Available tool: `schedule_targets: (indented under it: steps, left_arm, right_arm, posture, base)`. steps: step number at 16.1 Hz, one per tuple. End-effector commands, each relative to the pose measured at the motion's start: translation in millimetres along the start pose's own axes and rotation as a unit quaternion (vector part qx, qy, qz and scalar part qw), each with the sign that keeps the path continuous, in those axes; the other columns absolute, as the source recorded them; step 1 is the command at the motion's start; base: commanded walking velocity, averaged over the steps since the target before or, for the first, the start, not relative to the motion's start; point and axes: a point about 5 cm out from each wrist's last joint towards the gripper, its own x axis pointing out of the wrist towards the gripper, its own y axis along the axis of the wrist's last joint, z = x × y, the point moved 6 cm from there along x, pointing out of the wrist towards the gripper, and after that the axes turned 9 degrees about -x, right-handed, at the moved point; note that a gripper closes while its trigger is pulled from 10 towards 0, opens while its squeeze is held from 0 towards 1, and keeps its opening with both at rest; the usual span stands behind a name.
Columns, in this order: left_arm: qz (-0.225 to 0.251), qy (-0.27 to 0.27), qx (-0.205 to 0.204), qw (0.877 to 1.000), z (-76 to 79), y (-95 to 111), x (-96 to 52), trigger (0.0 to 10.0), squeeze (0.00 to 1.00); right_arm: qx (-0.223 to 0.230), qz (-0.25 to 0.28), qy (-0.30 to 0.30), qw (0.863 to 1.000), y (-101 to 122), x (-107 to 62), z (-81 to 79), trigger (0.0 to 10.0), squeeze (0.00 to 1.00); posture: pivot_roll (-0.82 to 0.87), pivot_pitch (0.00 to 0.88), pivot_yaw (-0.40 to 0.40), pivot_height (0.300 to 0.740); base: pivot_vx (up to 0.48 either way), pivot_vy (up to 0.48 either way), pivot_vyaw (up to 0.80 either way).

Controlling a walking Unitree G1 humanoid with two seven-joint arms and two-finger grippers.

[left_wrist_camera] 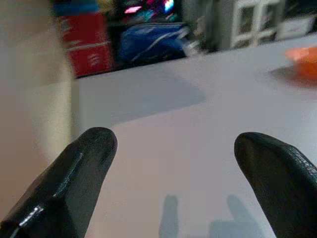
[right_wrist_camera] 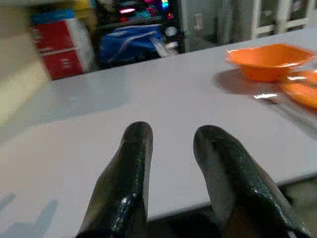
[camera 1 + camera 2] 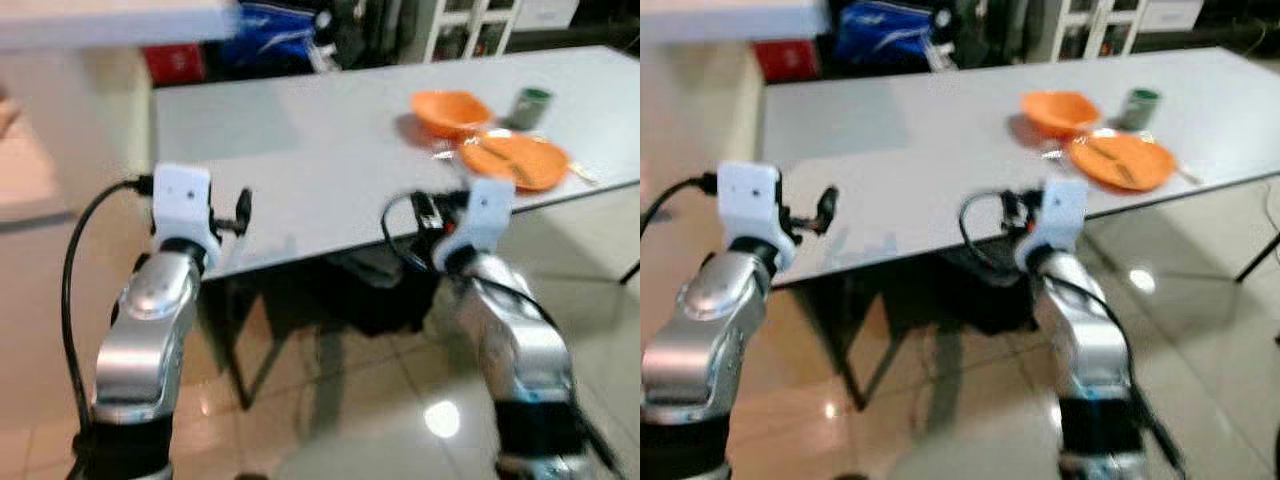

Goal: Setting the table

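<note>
A long white table (image 3: 300,170) stands in front of me. Toward its right end sit an orange bowl (image 3: 450,110), an orange plate (image 3: 515,160) with something lying on it, and a small green cup (image 3: 532,105). A silver utensil (image 2: 267,96) lies beside the plate. My left gripper (image 1: 173,144) hovers over the near left part of the table, its fingers wide apart and holding nothing. My right gripper (image 2: 173,136) is at the table's near edge, left of the dishes. A narrow gap shows between its fingers, and nothing is in it.
A beige counter (image 3: 40,200) stands close on my left. Behind the table are a red box (image 1: 89,54), a blue bag (image 1: 153,37) and a white shelf unit (image 3: 470,25). Dark table legs (image 3: 240,370) and glossy floor tiles lie below the near edge.
</note>
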Motion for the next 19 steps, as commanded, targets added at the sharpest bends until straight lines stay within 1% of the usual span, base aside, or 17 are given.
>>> schedule_targets:
  steps: [1, 2, 3, 4, 5, 6, 7, 8, 10, 12, 13, 15, 17, 18, 19]
  left_arm:
    - [0.011, -0.006, 0.014, 1.0, 10.1, 4, 3.5, 10.0, 0.0]
    - [0.019, -0.018, 0.01, 1.0, 16.7, 8, 3.5, 10.0, 0.0]
    - [0.019, -0.02, 0.009, 1.0, 18.0, 8, 3.3, 10.0, 0.0]
    - [0.019, -0.016, 0.007, 1.0, 17.5, 10, 2.5, 10.0, 0.0]
    - [0.024, -0.015, 0.005, 1.0, 16.5, 13, 3.0, 10.0, 0.0]
    - [0.031, 0.002, 0.011, 0.999, 9.5, 13, 2.8, 10.0, 0.0]
    - [0.034, 0.011, 0.012, 0.999, 5.8, 13, 1.5, 10.0, 0.0]
    - [0.039, 0.012, 0.012, 0.999, 5.5, 16, -0.1, 10.0, 0.0]
    - [0.066, 0.007, 0.018, 0.998, 4.7, 32, -6.4, 10.0, 0.0]
    - [0.07, 0.001, 0.024, 0.997, 4.3, 35, -9.4, 10.0, 0.0]
    - [0.071, -0.001, 0.023, 0.997, 4.7, 35, -11.0, 10.0, 0.0]
    - [0.082, -0.012, 0.022, 0.996, 12.4, 39, -14.9, 10.0, 0.0]
    - [0.1, -0.025, 0.032, 0.994, 21.2, 53, -20.4, 10.0, 0.0]
    - [0.134, -0.049, 0.034, 0.989, 30.9, 76, -27.5, 10.0, 0.0]
    - [0.146, -0.059, 0.037, 0.987, 33.3, 84, -31.1, 10.0, 0.0]
  right_arm:
    - [0.01, 0.02, -0.004, 1.0, 10, 3.0, 5.3, 10.0, 1.0]
    - [0.008, 0.02, -0.008, 1.0, 9, 4.9, 7.3, 10.0, 1.0]
    - [0.008, 0.018, -0.01, 1.0, 8, 5.3, 8.0, 10.0, 1.0]
    - [0.008, 0.025, -0.004, 1.0, 14, 5.5, 6.6, 10.0, 1.0]
    - [0.007, 0.031, 0.002, 0.999, 20, 6.4, 5.1, 10.0, 1.0]
    - [0.001, 0.029, 0.012, 1.0, 18, 8.5, 1.6, 10.0, 1.0]
    - [-0.004, 0.026, 0.015, 1.0, 16, 9.0, 0.3, 10.0, 1.0]
    - [-0.001, 0.027, 0.016, 1.0, 16, 8.9, -0.3, 10.0, 1.0]
    - [0.004, 0.031, 0.023, 0.999, 18, 7.3, -5.2, 10.0, 1.0]
    - [-0.001, 0.04, 0.03, 0.999, 24, 4.4, -9.8, 10.0, 1.0]
    - [-0.011, 0.054, 0.039, 0.998, 29, 1.6, -14.2, 10.0, 0.0]
    - [-0.001, 0.074, 0.065, 0.995, 38, -2.8, -25.8, 10.0, 0.0]
    - [-0.012, 0.08, 0.084, 0.993, 42, -5.2, -33.8, 10.0, 0.0]
    - [-0.026, 0.1, 0.13, 0.986, 51, -12.4, -49.4, 10.0, 0.0]
    - [-0.021, 0.103, 0.145, 0.984, 52, -15.9, -53.2, 10.0, 0.0]
  posture:
    - [0.05, 0.0, -0.025, 0.74]
    - [0.05, 0.0, -0.027, 0.74]
    - [0.05, 0.0, -0.027, 0.74]
    - [0.04, 0.0, -0.042, 0.74]
    - [0.05, 0.0, -0.055, 0.74]
    - [0.05, 0.0, -0.057, 0.74]
    - [0.06, 0.0, -0.064, 0.74]
    - [0.06, 0.0, -0.065, 0.74]
    - [0.05, 0.0, -0.053, 0.74]
    - [0.03, 0.0, -0.045, 0.74]
    - [0.03, 0.0, -0.047, 0.74]
    - [0.04, 0.0, -0.062, 0.74]
    - [0.04, 0.0, -0.064, 0.74]
    - [0.06, 0.023, -0.077, 0.74]
    - [0.06, 0.023, -0.083, 0.74]
  base:
    - [0.0, 0.48, 0.0]
    - [0.0, 0.48, -0.8]
    - [0.0, 0.48, -0.8]
    - [0.0, 0.48, -0.8]
    - [0.0, 0.48, -0.8]
    - [0.0, 0.48, -0.8]
    - [0.0, 0.48, -0.8]
    - [0.0, 0.48, -0.8]
    - [0.0, 0.48, -0.8]
    - [0.0, 0.48, -0.8]
    - [0.0, 0.48, 0.0]
    - [0.0, 0.48, 0.0]
    - [0.0, 0.48, 0.0]
    - [0.0, 0.48, 0.0]
    - [0.0, 0.48, 0.59]
